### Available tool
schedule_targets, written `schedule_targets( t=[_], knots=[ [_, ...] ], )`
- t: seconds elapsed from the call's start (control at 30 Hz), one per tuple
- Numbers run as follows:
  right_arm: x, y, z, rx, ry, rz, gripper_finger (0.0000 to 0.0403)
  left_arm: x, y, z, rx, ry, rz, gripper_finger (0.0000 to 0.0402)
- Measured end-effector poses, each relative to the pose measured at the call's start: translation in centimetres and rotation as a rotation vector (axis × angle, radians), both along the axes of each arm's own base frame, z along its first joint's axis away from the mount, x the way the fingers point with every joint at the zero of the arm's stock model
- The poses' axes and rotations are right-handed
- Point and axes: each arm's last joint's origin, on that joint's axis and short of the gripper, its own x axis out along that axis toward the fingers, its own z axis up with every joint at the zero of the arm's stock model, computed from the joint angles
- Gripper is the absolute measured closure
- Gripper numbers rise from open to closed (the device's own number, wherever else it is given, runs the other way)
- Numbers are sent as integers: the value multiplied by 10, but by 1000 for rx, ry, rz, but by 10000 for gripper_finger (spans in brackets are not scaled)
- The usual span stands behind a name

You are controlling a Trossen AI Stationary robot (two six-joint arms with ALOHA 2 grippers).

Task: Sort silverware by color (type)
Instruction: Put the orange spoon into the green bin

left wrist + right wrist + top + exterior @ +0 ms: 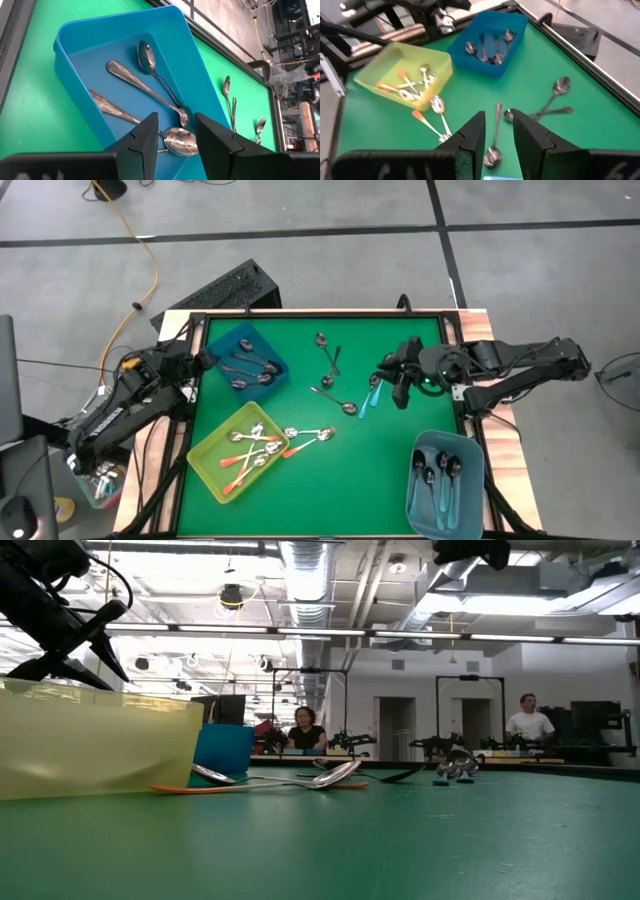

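Fingers of right gripper (pixel 495 131) parted, holding nothing.

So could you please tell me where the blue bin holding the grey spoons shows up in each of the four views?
High view: blue bin at the mat's upper left, near the left gripper.
Low view: a blue corner just right of the yellow bin.
Left wrist view: fills the centre, directly past the fingers.
Right wrist view: top centre.
Shared landmark: the yellow bin sits beside it.
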Motion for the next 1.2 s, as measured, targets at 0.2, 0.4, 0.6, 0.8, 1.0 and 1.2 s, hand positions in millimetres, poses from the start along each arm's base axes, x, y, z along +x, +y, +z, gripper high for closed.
schedule_targets(
  t=[0.2,0.4,0.6,0.8,1.0,1.2],
  knots=[
    [-1,-11,-2,-53,38,-21,292,0,0,0,0,-1,0,292],
    [0,-26,0,-97,40,-59,292,0,0,0,21,23,5,292],
    [0,-38,-1,-34,46,-31,292,-2,1,0,29,29,72,292],
    [1,-51,-5,-15,73,-71,289,-1,1,0,28,30,42,292],
    [8,-60,-11,87,91,19,288,-2,1,-1,46,69,37,292],
    [31,-53,-31,135,180,72,288,-4,2,-1,93,139,41,292]
  ],
)
